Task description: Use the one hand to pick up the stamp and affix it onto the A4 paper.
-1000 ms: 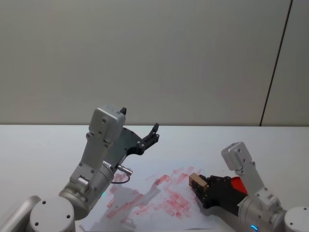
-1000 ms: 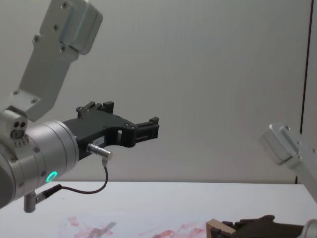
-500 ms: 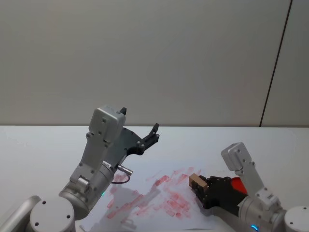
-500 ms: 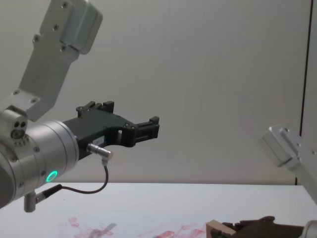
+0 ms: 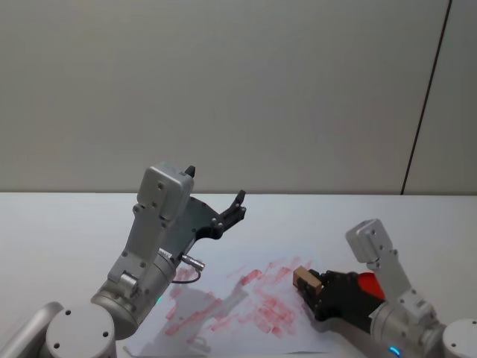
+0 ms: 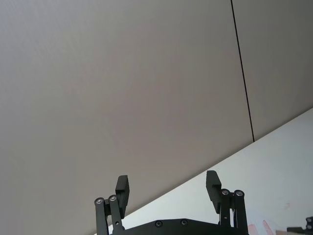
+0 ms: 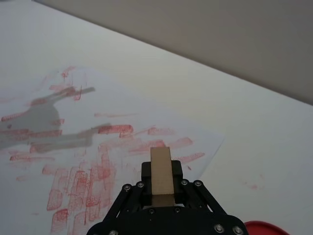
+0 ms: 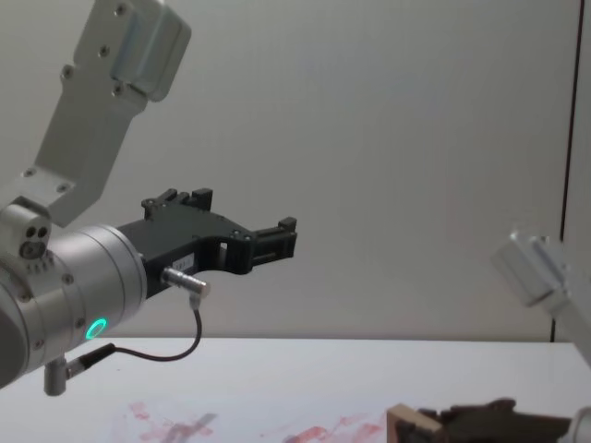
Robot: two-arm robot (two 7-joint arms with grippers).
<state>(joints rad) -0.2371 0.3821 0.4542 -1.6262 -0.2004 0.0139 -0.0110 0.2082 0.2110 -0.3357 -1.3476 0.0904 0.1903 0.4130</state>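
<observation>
Nearest, at 5 o'clock in the head view: right gripper point(image 5: 307, 283), fingers point(image 7: 146, 176) pinched narrow onto two sides of the stamp point(image 7: 161, 164), tan block jutting past the tips. Just at its 3 o'clock, a red disc point(image 5: 370, 283) on the table point(image 5: 59, 224). Stamp poised over the A4 paper point(image 5: 238, 302) near its 3 o'clock edge; contact with the sheet impossible to tell. Farther out, at 10 o'clock from the sheet, left gripper point(image 6: 167, 182) raised, spread wide, holding nothing.
</observation>
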